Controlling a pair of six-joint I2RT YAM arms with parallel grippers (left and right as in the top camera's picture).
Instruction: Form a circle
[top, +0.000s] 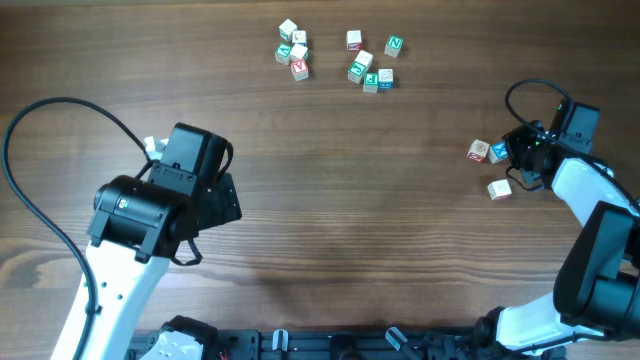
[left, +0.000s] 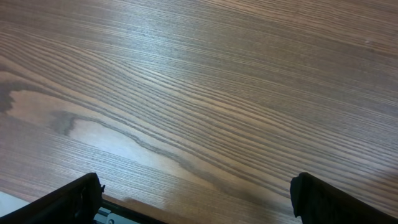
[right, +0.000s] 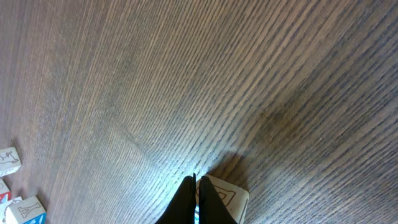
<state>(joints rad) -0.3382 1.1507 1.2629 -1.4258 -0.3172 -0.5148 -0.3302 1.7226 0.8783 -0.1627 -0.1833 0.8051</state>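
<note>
Closed to a narrow point, the right gripper (right: 194, 200) works low over the wooden table (top: 380, 230) at the group of three letter cubes (top: 497, 153) meant to make the circle; the group lies just beside its tips, with the blue-marked cube (top: 498, 152) nearest them, a pale red-marked cube (top: 479, 151) just beyond that, and a second pale cube (top: 499, 189) a little apart to one side of the fingers; in the wrist view one cube face sits right against the shut tips, though whether metal meets wood cannot be told; the left gripper (left: 199, 202) hangs spread wide over bare wood with nothing between its fingers, well apart from the group; a looser scatter of cubes (top: 362, 68), some marked green, lies far ahead of both grippers and looks to play no part. The job appears to be nudging, not lifting, and the three cubes do not yet read as a ring; the danger from here is the slimness of the pusher, since a shove landing off a cube's middle would likely spin it or let it slip past the tips; a push carried through the blue-marked cube could drive its neighbour outward and open the cluster; tips riding too low might catch the grain and jerk, while tips too high could topple a cube onto another face; the lone pale cube, nearest the wrist, could be swept away by the body of the arm as it turns.
</note>
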